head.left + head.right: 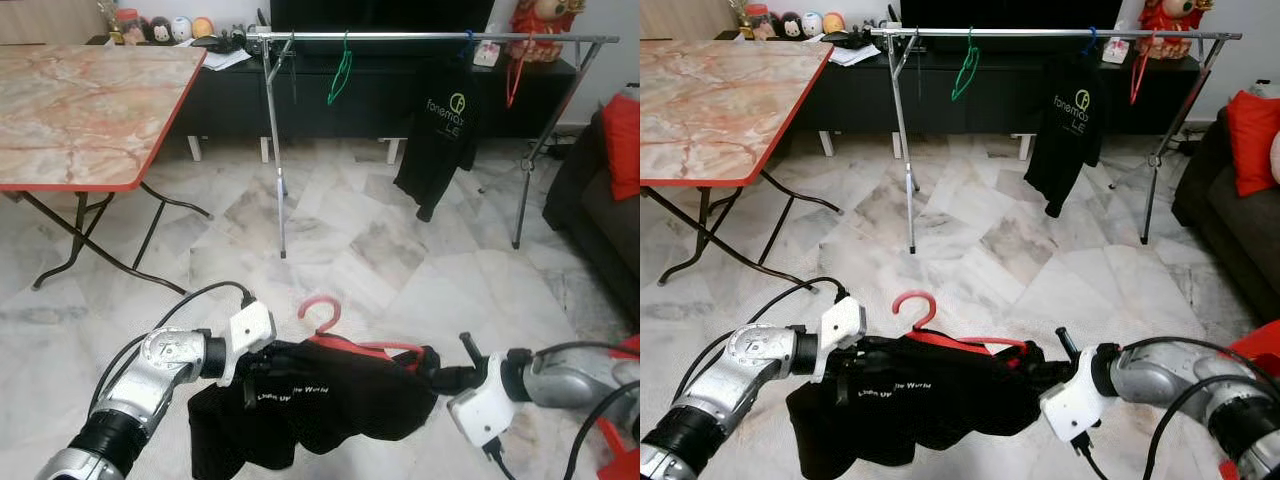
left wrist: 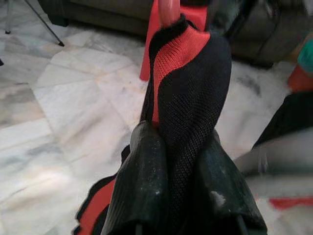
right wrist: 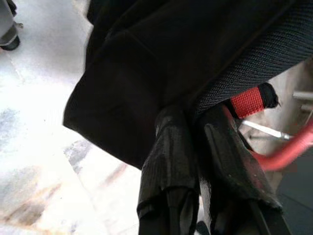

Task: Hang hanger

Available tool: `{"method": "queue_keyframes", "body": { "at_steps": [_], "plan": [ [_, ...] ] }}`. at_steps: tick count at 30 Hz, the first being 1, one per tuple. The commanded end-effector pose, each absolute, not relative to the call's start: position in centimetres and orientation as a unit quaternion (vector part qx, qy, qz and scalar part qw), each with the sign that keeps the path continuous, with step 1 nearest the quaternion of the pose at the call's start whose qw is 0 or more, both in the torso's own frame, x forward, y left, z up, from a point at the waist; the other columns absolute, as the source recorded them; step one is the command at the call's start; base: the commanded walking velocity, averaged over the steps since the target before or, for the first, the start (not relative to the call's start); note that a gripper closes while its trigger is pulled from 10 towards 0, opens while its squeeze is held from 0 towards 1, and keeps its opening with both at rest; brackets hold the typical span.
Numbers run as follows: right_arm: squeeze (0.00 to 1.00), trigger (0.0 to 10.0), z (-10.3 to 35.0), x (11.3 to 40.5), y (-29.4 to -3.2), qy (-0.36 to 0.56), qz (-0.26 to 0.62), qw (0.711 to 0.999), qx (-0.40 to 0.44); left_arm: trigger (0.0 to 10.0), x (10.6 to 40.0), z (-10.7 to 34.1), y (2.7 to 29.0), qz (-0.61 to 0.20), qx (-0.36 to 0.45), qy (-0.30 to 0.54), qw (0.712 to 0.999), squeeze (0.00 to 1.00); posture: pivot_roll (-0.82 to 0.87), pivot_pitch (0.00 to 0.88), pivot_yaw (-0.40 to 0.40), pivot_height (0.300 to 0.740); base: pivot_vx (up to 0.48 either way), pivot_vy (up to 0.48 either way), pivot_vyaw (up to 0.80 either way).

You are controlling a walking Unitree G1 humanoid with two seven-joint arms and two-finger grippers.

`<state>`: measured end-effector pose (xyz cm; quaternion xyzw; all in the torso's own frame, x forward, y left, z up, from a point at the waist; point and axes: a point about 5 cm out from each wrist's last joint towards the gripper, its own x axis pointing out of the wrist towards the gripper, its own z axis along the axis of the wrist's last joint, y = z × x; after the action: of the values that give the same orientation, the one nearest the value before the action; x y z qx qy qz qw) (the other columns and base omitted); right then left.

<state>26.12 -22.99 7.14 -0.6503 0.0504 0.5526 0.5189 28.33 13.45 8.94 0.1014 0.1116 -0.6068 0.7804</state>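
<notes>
Black shirt (image 1: 310, 405) on red hanger (image 1: 322, 318) held low, well short of rail (image 1: 430, 37). Left pincer (image 2: 178, 161) clamped on collar; right pincer (image 3: 195, 147) closed, apparently on shoulder fabric. Keep hook upright; lift level to free rail section.

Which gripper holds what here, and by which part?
Both grippers hold the black shirt on its red hanger: the left gripper is shut on the shirt's red-trimmed edge, the right gripper on its other end, by the hanger's arm.
</notes>
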Motion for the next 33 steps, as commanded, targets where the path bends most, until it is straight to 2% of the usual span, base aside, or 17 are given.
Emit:
{"method": "queue_keyframes", "body": {
  "at_steps": [1,2,3,5,9,10,12,13,14,15,19,20,22,27,28,29,33],
  "plan": [
    [0.0,0.0,5.8,24.7,-25.1,0.113,0.568,0.478,-0.661,10.0,29.1,12.0,14.7,-0.595,0.063,0.056,0.8,0.0,-0.12,0.0,-0.056,0.74,0.0,0.0,0.0],
    [0.0,0.0,5.8,24.7,-25.1,0.113,0.568,0.478,-0.661,10.0,29.1,12.0,14.7,-0.595,0.063,0.056,0.8,0.0,-0.12,0.0,-0.056,0.74,0.0,0.0,0.0],
    [0.0,0.0,5.7,24.4,-25.4,0.122,0.571,0.471,-0.661,10.0,28.2,11.7,15.0,-0.627,0.087,0.081,0.77,0.0,-0.12,0.0,-0.056,0.74,0.0,0.0,0.0],
    [0.0,0.0,5.7,24.0,-25.8,0.134,0.575,0.464,-0.66,10.0,27.5,11.4,15.4,-0.647,0.109,0.099,0.748,0.0,-0.12,0.0,-0.058,0.74,0.0,0.0,0.0],
    [0.0,0.0,5.6,23.9,-26.3,0.149,0.573,0.453,-0.666,10.0,27.3,11.7,15.8,-0.658,0.104,0.112,0.737,0.0,-0.12,0.0,-0.061,0.74,0.0,0.0,0.0],
    [0.0,0.0,5.6,23.9,-26.5,0.156,0.571,0.45,-0.669,10.0,26.8,11.9,16.2,-0.676,0.106,0.13,0.718,0.0,-0.12,0.0,-0.063,0.74,0.0,0.0,0.0],
    [0.0,0.0,5.6,23.8,-26.5,0.159,0.57,0.448,-0.67,10.0,26.4,12.0,16.4,-0.684,0.106,0.14,0.708,0.0,-0.12,0.0,-0.063,0.74,0.0,0.0,0.0],
    [0.0,0.0,5.5,23.7,-26.5,0.161,0.573,0.448,-0.667,10.0,26.0,11.9,16.8,-0.695,0.108,0.157,0.693,0.0,-0.12,0.0,-0.064,0.74,0.0,0.0,0.0],
    [0.0,0.0,5.6,23.6,-26.6,0.165,0.574,0.447,-0.666,10.0,25.3,11.4,17.9,-0.707,0.157,0.197,0.661,0.0,-0.12,0.0,-0.066,0.74,0.0,0.0,0.0],
    [0.0,0.0,5.6,23.6,-26.8,0.168,0.573,0.445,-0.667,10.0,25.1,11.2,18.4,-0.707,0.175,0.215,0.65,0.0,-0.12,0.0,-0.066,0.74,0.0,0.0,0.0],
    [0.0,0.0,5.8,23.6,-27.3,0.179,0.571,0.435,-0.673,10.0,25.0,10.6,20.0,-0.697,0.239,0.245,0.63,0.0,-0.12,0.0,-0.067,0.74,0.0,0.0,0.0],
    [0.0,0.0,5.8,23.6,-27.4,0.181,0.571,0.434,-0.674,10.0,25.1,10.6,20.1,-0.695,0.238,0.244,0.633,0.0,-0.12,0.0,-0.067,0.74,0.0,0.0,0.0],
    [0.0,0.0,5.8,23.6,-27.5,0.188,0.57,0.435,-0.671,10.0,25.9,11.2,19.9,-0.679,0.222,0.222,0.664,0.0,-0.12,0.0,-0.068,0.74,0.0,0.0,0.0],
    [0.0,0.0,5.9,23.2,-27.8,0.208,0.577,0.432,-0.661,10.0,26.9,12.3,20.2,-0.656,0.224,0.194,0.694,0.0,-0.12,0.0,-0.069,0.74,0.0,0.0,0.0],
    [0.0,0.0,5.8,23.1,-27.8,0.213,0.579,0.435,-0.655,10.0,27.2,12.6,20.2,-0.647,0.225,0.182,0.705,0.0,-0.12,0.0,-0.069,0.74,0.0,0.0,0.0],
    [0.0,0.0,5.7,22.6,-27.9,0.225,0.586,0.435,-0.646,10.0,28.1,13.4,20.3,-0.625,0.218,0.153,0.734,0.0,-0.13,0.0,-0.07,0.74,0.0,0.0,0.0],
    [0.0,0.0,5.2,21.9,-28.0,0.239,0.595,0.429,-0.636,10.0,28.6,14.8,20.3,-0.621,0.179,0.124,0.753,0.0,-0.13,0.0,-0.07,0.74,0.0,0.0,0.0]
  ]
}}
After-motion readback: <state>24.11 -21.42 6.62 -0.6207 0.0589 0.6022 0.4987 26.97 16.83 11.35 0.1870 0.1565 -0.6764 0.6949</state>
